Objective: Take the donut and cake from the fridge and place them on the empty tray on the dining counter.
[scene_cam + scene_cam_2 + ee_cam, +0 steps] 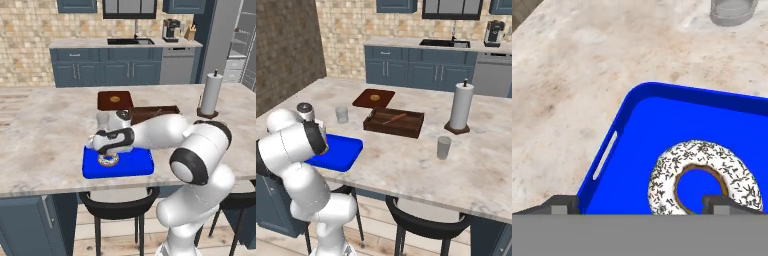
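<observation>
You see the sprinkled white-iced ring donut [704, 177] lying on the bright blue tray [662, 107], the gripper [644, 204] spread open astride its 9 o'clock edge; next, fetch the cake.

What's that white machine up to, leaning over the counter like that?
It's a robot arm moving pastries onto a blue tray on the counter. A sprinkled donut lies flat on the tray. The pincer hangs right above it, jaws wide apart, one tip over the donut and one out past the tray's edge, so nothing is gripped.
</observation>
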